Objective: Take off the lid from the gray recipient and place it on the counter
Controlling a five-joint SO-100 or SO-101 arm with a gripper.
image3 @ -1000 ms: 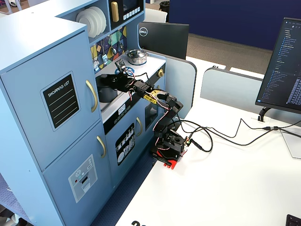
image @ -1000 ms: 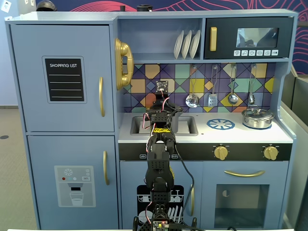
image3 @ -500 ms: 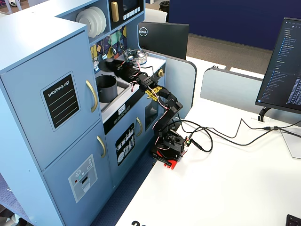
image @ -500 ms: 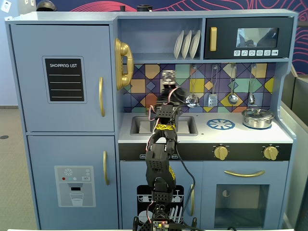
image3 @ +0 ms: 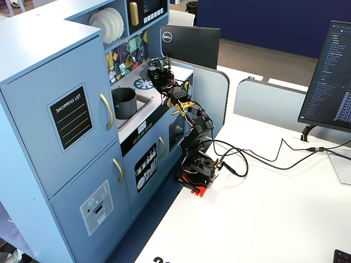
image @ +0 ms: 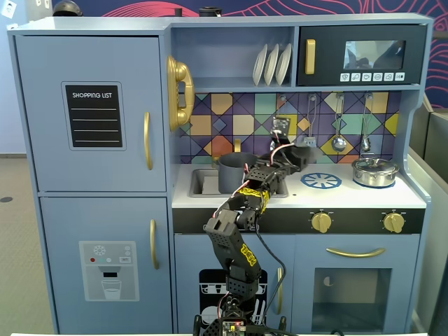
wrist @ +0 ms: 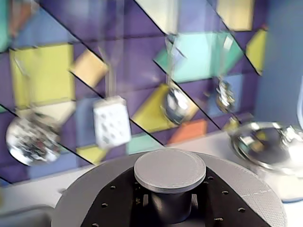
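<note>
Nearest the wrist camera is the lid (wrist: 170, 171), its round knob filling the bottom of the wrist view with the dark gripper (wrist: 171, 205) closed on the stem just beneath it, so the fingers are pinched nearly shut on the knob and the gray disc spreads out flat around them. In a fixed view the gray pot (image: 233, 173) stands open-topped in the sink, behind and to the left of the fingers, and the lid (image: 302, 152) is held raised off to the pot's right, clear of its rim. So the lifting looks done, and the step in hand seems to be carrying the lid toward a resting spot. What is left is to lower it onto a bare stretch of the counter (image: 294, 197) and spread the fingers. Below and a little right of the fingers lies the blue burner circle (image: 321, 180), and further right sits the shiny silver pot (image: 375, 171), which is the thing to keep away from. Ahead of the fingers, utensils hang on the tiled wall (wrist: 61, 71), so reaching deep is unwise.
</note>
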